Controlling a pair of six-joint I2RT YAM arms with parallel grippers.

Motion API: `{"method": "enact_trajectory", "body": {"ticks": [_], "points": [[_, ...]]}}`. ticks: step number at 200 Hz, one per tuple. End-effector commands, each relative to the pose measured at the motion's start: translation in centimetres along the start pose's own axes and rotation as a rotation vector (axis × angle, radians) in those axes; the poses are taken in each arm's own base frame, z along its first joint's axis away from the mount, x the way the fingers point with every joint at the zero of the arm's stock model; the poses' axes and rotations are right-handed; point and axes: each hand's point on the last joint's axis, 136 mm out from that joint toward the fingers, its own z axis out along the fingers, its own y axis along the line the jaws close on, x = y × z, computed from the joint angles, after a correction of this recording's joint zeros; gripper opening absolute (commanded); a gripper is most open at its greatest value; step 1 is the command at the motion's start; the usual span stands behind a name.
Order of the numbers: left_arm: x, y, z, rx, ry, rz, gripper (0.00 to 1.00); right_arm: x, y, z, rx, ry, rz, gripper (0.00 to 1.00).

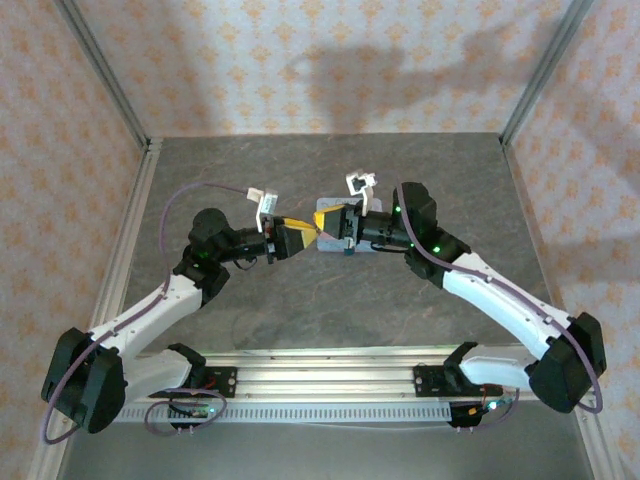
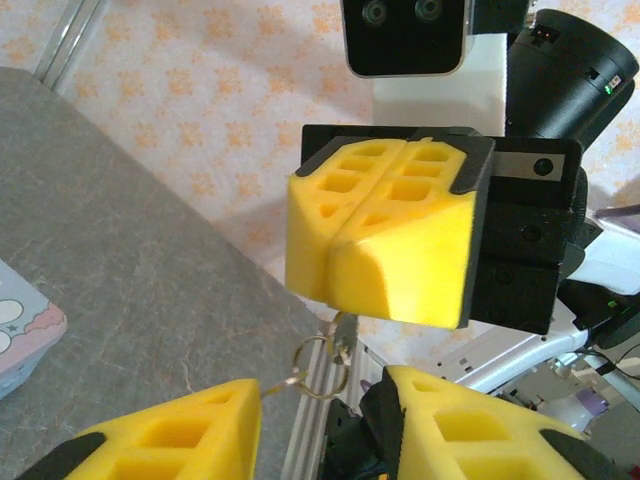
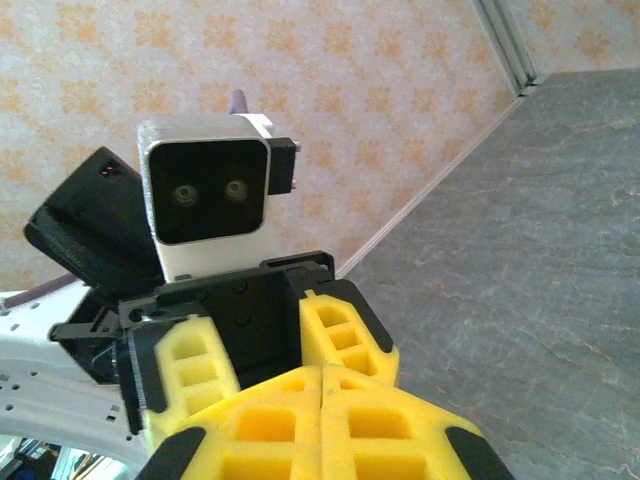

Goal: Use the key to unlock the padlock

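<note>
Overhead rear view; wrist views face-to-face.

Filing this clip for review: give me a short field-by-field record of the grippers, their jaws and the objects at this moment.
left gripper: raised over the table, jaws apart
right gripper: tip to tip with the left one, jaws shut
metal ring: hangs just under the right gripper; what it hangs from is unclear
tin: light blue, flat on the table, below the grippers
</note>
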Motion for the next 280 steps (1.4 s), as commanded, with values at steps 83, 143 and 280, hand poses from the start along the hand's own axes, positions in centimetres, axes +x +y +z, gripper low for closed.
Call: {"method": "enact_trajectory", "body": {"ticks": [83,143,280], "points": [[-1.8,-2.1,-0.4,0.060,-0.044,0.057,0.34,-0.5,1.9,-0.4,-0.087,-0.036,-0.028,0.00],[-1.9,-2.7,-0.2,0.077,-0.047,0.061,0.32,-0.4,2.3,-0.2,-0.098,-0.039,-0.030,0.00],[-1.7,-3.8,0.3,0.106,-0.029,0.071,0.18,0.1,2.4,0.4,-0.102,-0.035,-0.045,0.00]]}}
